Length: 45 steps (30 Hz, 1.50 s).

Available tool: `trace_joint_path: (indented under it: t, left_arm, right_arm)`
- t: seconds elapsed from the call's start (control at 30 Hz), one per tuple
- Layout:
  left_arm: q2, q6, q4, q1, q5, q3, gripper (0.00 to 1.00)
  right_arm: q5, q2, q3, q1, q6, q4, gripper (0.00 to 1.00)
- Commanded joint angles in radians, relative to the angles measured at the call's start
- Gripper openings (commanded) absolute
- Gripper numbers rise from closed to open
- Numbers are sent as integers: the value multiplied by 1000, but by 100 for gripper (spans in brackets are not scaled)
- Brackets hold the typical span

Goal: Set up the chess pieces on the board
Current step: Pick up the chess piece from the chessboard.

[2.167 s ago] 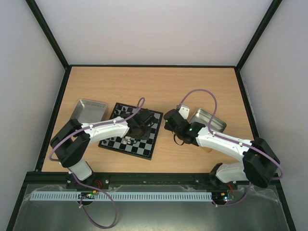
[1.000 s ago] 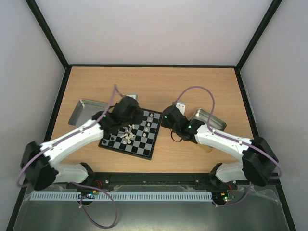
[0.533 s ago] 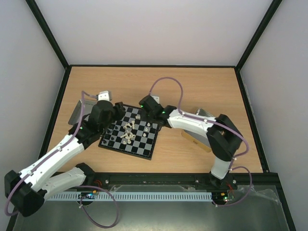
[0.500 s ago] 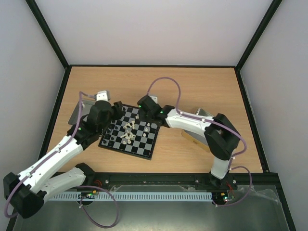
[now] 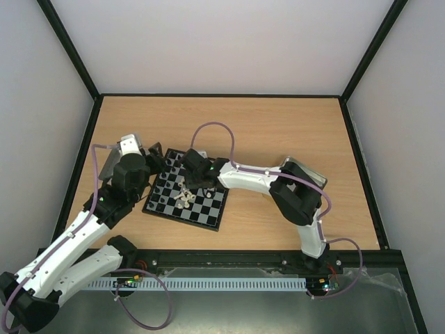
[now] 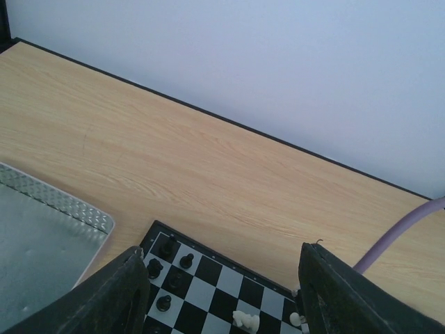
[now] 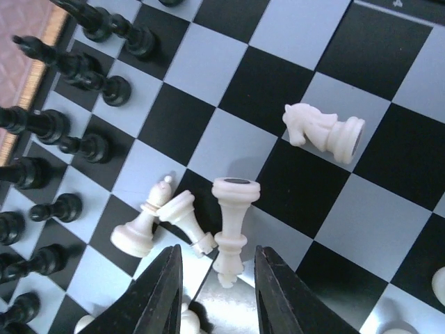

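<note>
The right arm (image 5: 254,177) is stretched leftward over the board (image 5: 208,207), with the right gripper (image 7: 214,292) parted narrowly above toppled cream chess pieces (image 7: 233,223) (nothing is gripped). The left gripper (image 6: 222,299) is spread wide and empty at the board's far-left corner.

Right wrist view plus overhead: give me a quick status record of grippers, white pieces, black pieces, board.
left gripper: open, empty, above the board's corner by the tin
right gripper: open, low over toppled white pieces
white pieces: several lying mid-board; knight on its side
black pieces: standing in two rows along one edge
board: flat, between the arms
tin: beside the board; contents unclear
</note>
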Motion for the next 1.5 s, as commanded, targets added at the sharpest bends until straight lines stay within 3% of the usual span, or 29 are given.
trace_joint_path:
  t: [0.0,0.63,0.87,1.13,1.3,1.47]
  left_arm:
    - [-6,-12,23,6,-34,-10,61]
    - [14,-5,23,10,-10,-4,62]
    - [15,-1,15,22,-6,9,62]
    - [29,-24,9,38,49,12,64]
    - [48,-27,22,81,190,20,67]
    - [100,28,42,150,487,62,73]
  right_arm:
    - [1,35,51,1,-25,-53,28]
    - [78,119,97,1,-25,-99,20]
    - [85,126,101,0,-54,-110,8]
    - [131,-39,-24,1,-100,20,5]
    - [129,-197,-174,0,-184,173,5]
    - [84,-359,-336,1,-303,334,5]
